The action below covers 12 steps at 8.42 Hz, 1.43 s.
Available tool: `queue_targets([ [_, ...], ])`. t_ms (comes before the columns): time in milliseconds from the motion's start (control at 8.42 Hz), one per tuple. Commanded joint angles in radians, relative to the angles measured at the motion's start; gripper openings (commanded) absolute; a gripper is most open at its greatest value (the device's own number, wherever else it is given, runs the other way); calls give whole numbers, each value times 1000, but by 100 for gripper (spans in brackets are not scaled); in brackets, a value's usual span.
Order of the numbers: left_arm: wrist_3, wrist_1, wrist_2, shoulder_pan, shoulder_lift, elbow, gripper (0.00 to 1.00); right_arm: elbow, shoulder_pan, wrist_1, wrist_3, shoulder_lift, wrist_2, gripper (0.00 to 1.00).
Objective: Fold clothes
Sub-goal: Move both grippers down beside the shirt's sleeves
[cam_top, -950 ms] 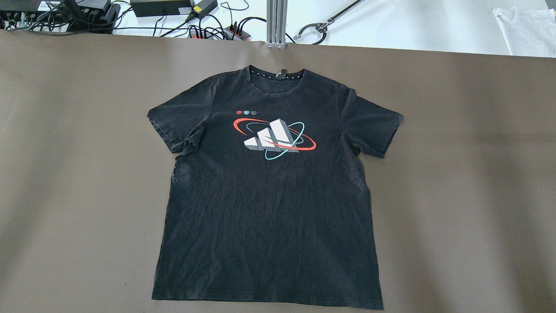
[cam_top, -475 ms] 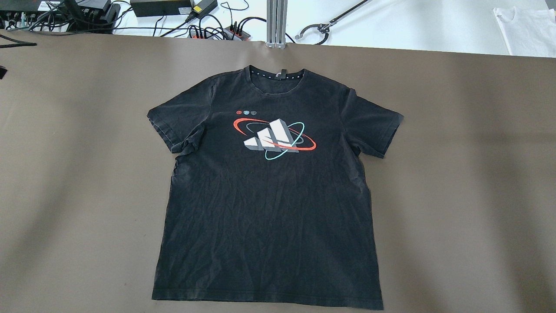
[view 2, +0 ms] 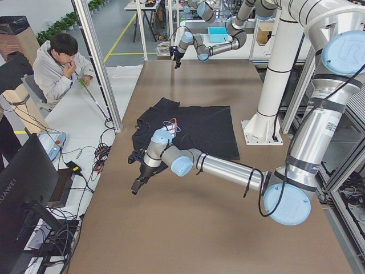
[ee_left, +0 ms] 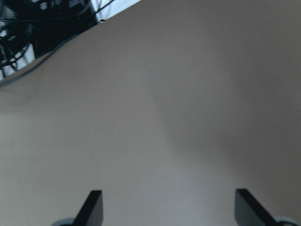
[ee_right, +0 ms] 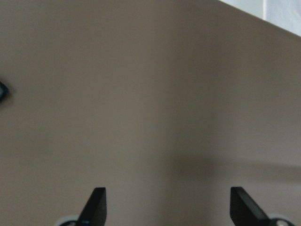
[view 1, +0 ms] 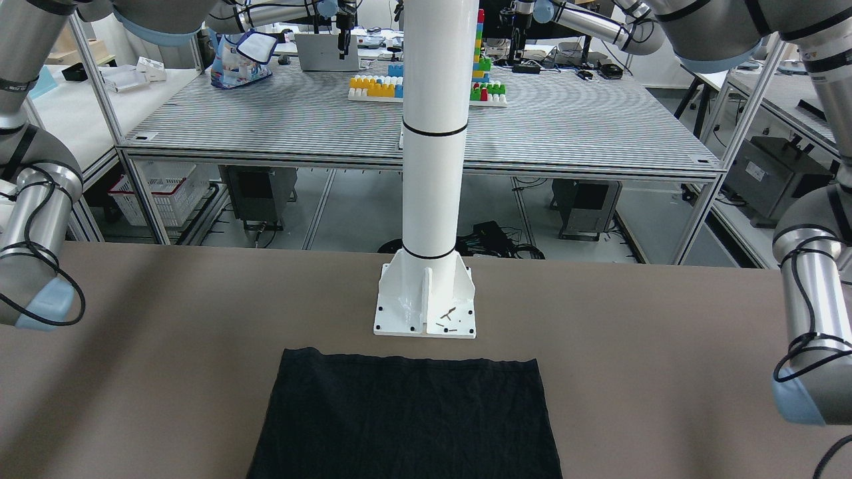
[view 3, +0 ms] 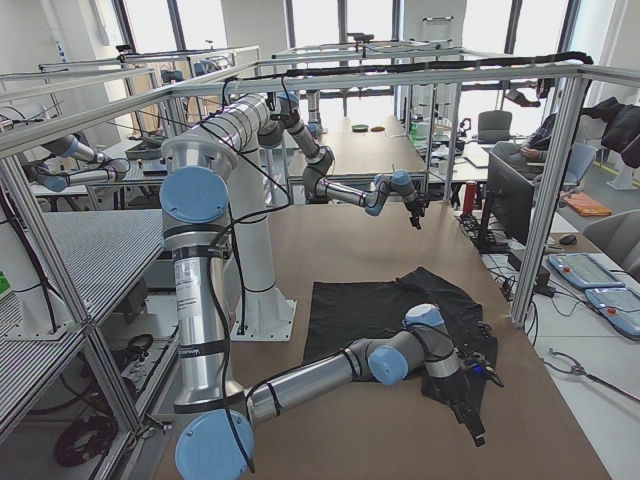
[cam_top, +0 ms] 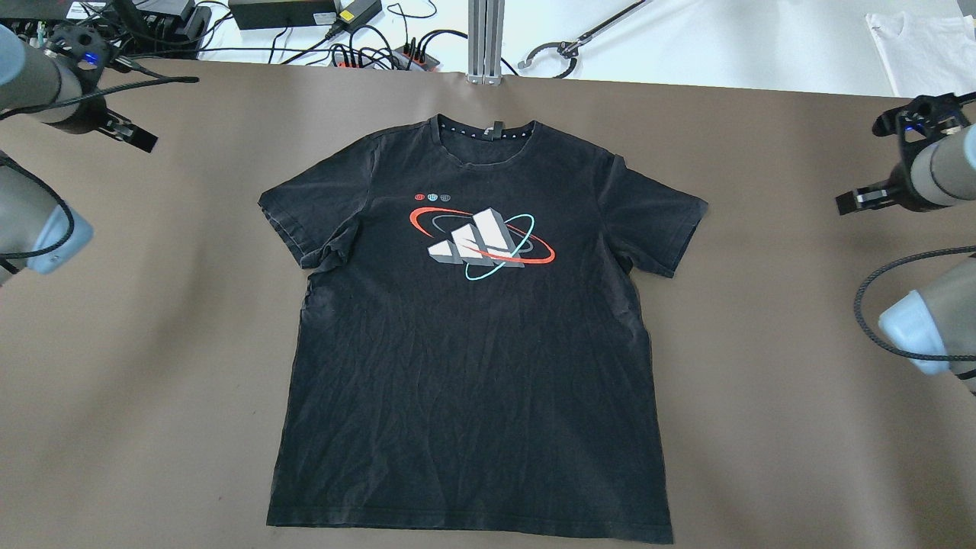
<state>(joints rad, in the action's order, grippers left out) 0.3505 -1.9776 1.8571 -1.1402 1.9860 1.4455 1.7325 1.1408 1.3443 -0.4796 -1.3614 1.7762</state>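
Both arms, jaws newly in view.

The black T-shirt runs off the front-facing view's edge at 6 o'clock; overhead, three badges at 11 o'clock from its print are too small to read.

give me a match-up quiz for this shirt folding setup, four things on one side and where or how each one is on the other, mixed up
1. black t-shirt
2. left gripper
3. right gripper
4. white pole

a. open, over bare table on the robot's right
b. stands upright just beyond the shirt's hem
c. lies flat, print up, mid table
d. open, over bare table on the robot's left

Pairs: 1-c, 2-d, 3-a, 4-b
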Motion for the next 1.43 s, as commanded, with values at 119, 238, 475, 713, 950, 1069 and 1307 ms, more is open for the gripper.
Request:
queue_targets([
  [119,223,-240,83,123,124,-219,100,-177,-99,-217,-258,93,43,94],
  [238,243,-253,127,135,161,-265,100,-177,-111,-221,-260,93,43,94],
  [475,255,-254,128,168,203,-300,93,-177,-122,-221,-260,93,40,94],
  [713,265,-254,125,191,232,-338,72,-177,-124,-221,-258,93,37,94],
  [950,263,-256,119,192,231,-352,61,-179,-124,-221,-258,93,35,94],
  [1069,263,-256,119,191,229,-352,59,-179,-124,-221,-258,93,35,94],
  [1307,262,-256,120,192,227,-352,53,-177,-124,-221,-260,93,34,94],
])
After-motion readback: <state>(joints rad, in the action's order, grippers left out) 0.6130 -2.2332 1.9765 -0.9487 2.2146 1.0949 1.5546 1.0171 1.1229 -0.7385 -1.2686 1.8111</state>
